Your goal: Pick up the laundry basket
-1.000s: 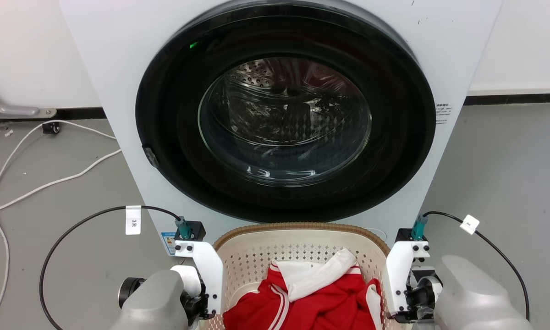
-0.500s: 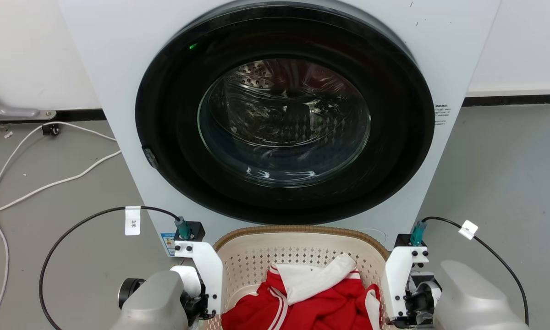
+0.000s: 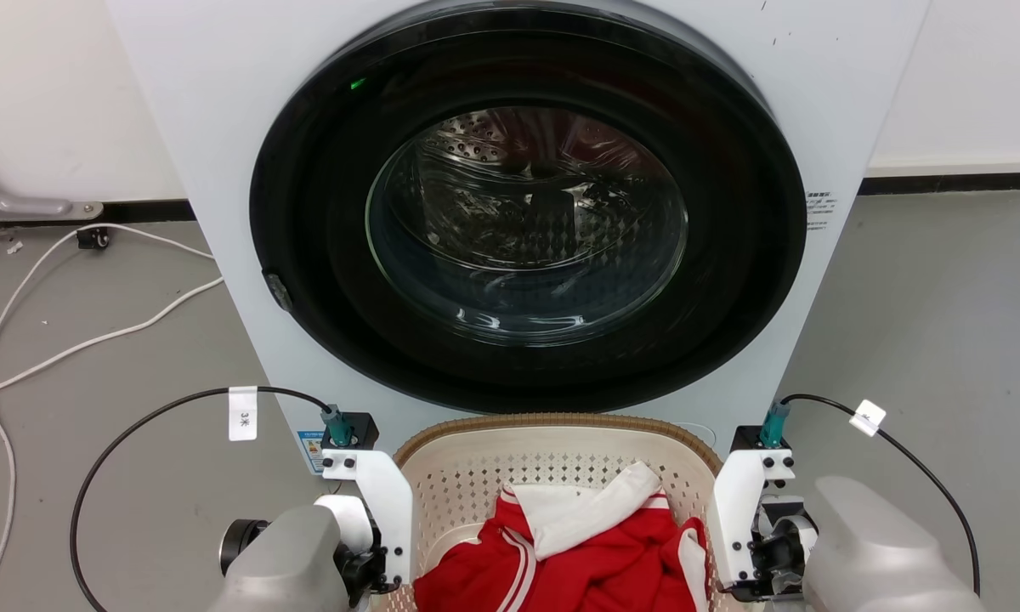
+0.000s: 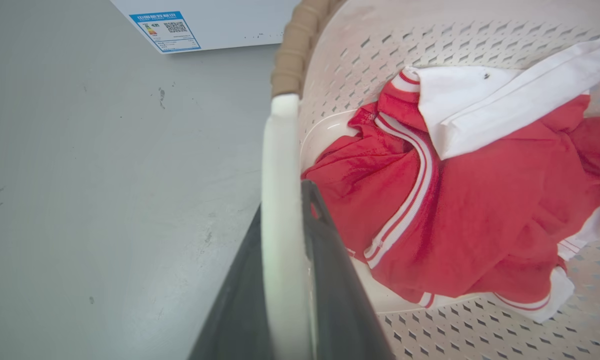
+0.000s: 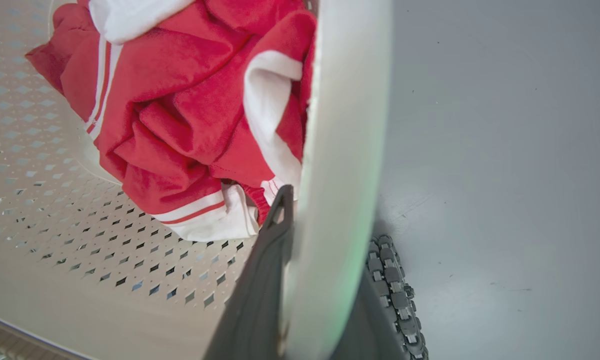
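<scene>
The laundry basket (image 3: 552, 422), cream perforated plastic with a brown woven-look rim, sits at the bottom centre of the head view, right in front of the washing machine. A red and white garment (image 3: 578, 552) lies inside it. In the left wrist view my left gripper (image 4: 283, 200) is shut on the basket's white left handle (image 4: 279, 150), one dark finger on each side. In the right wrist view my right gripper (image 5: 332, 215) clamps the white right handle (image 5: 350, 100) the same way. The white wrist brackets (image 3: 382, 501) flank the basket.
The washing machine (image 3: 221, 127) fills the space ahead, its round dark door (image 3: 527, 221) closed just above the basket's far rim. White cables (image 3: 93, 340) trail over the grey floor at the left. Bare floor (image 3: 943, 297) lies to the right.
Only the head picture wobbles by a few pixels. The grippers, handles and basket keep their places relative to each other.
</scene>
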Controlling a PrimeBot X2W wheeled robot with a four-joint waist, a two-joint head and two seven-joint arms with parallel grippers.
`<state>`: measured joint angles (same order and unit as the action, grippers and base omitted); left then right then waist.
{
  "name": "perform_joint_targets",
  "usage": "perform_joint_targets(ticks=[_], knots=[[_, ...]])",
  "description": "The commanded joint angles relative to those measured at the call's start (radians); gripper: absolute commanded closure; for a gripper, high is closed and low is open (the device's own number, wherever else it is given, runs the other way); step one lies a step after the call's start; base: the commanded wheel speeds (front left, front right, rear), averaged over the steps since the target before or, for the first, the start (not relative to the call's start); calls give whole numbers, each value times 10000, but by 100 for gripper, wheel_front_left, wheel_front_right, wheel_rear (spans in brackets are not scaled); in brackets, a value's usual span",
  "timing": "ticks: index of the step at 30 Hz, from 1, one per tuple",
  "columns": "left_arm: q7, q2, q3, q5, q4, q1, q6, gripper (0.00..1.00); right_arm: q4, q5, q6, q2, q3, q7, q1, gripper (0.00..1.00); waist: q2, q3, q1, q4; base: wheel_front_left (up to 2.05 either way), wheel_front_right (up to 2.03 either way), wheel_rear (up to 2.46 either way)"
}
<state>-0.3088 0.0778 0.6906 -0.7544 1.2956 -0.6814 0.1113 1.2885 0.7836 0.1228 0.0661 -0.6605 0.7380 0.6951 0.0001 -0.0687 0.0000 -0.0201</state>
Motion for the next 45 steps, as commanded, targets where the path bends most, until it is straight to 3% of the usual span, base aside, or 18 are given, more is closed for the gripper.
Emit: perform_joint_targets(ticks=[1,45], knots=[[83,-249,32,-70,-114,100,56,100,-101,61,144,-289,-62,-55,169,100,-1,-6,0,-7,0,0,0],[100,-259,245,-403,-113,225,33,100,-49,250,143,-291,-215,-168,216,100,-1,16,0,-46,0,0,0]])
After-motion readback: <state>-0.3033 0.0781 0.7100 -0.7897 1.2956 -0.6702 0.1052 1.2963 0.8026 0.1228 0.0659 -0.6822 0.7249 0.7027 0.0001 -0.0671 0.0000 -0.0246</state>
